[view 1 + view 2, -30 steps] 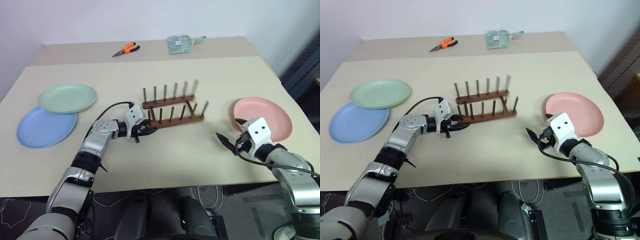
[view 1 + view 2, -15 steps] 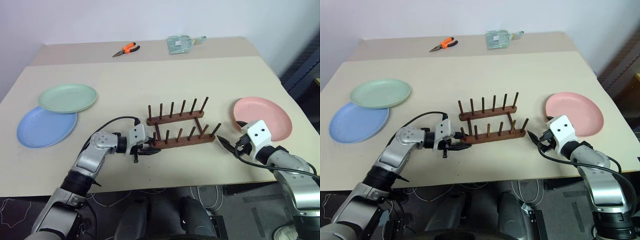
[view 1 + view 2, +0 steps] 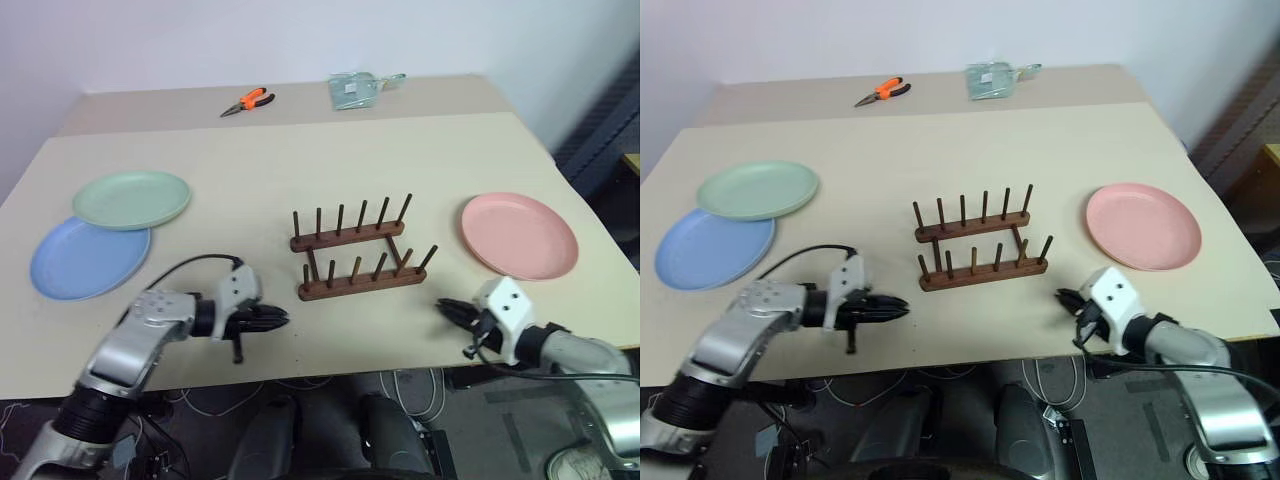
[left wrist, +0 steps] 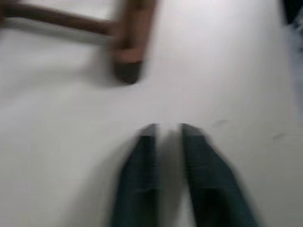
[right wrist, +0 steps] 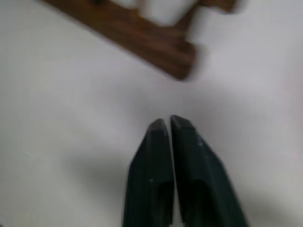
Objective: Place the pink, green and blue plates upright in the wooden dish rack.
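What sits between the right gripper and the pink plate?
Nothing visible. The right gripper is shut and empty over bare table, with the pink plate just beyond it. The wooden dish rack stands to its left, clear of that path.

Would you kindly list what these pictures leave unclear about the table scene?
- Blue plate: its far rim lies under the green plate, head views.
- Pale packet at the far edge: too small to identify.
- Wooden dish rack: blurred and cut off by the frame edge, left wrist view; likewise in the right wrist view.
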Available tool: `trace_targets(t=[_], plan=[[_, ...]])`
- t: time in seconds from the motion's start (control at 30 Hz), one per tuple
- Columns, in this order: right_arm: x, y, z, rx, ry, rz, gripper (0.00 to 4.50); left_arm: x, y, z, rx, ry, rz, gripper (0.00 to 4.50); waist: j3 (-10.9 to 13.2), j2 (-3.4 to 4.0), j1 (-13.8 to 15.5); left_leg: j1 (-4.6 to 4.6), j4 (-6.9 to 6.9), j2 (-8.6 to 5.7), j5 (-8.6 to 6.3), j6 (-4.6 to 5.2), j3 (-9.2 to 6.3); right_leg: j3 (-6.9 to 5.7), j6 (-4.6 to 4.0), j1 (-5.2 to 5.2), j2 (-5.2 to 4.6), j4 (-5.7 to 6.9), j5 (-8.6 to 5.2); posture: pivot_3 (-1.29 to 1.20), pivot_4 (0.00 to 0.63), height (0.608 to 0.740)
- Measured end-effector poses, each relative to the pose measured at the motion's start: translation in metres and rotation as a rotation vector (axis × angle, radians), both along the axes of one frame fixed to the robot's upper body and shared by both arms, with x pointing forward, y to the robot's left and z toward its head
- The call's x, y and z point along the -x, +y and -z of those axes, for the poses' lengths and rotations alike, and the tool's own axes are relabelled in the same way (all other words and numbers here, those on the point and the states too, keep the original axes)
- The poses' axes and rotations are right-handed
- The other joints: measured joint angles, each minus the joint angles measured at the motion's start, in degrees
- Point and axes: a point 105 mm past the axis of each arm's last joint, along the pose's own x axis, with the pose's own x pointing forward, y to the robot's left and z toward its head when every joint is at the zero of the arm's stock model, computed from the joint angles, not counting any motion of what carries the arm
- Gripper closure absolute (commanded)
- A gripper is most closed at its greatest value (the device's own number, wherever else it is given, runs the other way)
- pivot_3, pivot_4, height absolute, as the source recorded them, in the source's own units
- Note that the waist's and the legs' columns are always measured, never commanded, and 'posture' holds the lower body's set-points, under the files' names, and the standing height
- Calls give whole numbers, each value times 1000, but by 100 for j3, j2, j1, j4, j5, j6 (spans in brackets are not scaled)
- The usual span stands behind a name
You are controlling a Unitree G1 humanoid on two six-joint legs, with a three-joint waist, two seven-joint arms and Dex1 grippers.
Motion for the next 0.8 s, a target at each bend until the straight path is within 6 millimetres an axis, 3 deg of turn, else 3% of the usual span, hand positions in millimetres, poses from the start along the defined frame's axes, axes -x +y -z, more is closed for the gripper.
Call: trace_targets(t=[0.07, 0.2, 0.33, 0.63, 0.73, 0.8], plan=[[-12, 10, 4, -4, -36, 12, 4500, -2, -27, 3, 51, -23, -8, 4159, -3, 1, 49, 0, 5, -7, -1, 2, 4, 2, 1, 4, -7, -4, 1, 0, 150, 732], [-28, 16, 4, 29, -97, 44, 4500, -12, -52, 5, 101, -55, -84, 4159, -15, -12, 82, 6, 8, -7, -1, 1, 1, 1, 1, 10, -4, -2, 2, 0, 150, 732], [-51, 25, 3, 29, -153, 109, 4500, -37, -56, 7, 92, -145, -219, 4159, -23, -10, 56, 17, 9, -6, 0, 1, 2, 2, -1, 17, -1, 2, 4, 0, 150, 732], [-100, 29, -2, 54, -217, 222, 4500, -89, -35, 0, 75, -271, -468, 4159, -26, -7, -33, 83, -9, -6, -3, -1, 0, 1, 14, 77, 3, -3, 5, 0, 150, 732], [-105, 27, -4, 44, -215, 223, 3700, -98, -31, -2, 72, -283, -499, 4216, -26, -7, -49, 86, -10, -6, -5, -1, -1, 0, 25, 79, 3, -2, 7, 0, 150, 732], [-104, 22, -7, 49, -219, 226, 2780, -98, -31, -2, 73, -287, -497, 4216, -26, -6, -49, 86, -10, -6, -6, -1, -1, 1, 27, 79, 3, -1, 7, 0, 150, 732]])
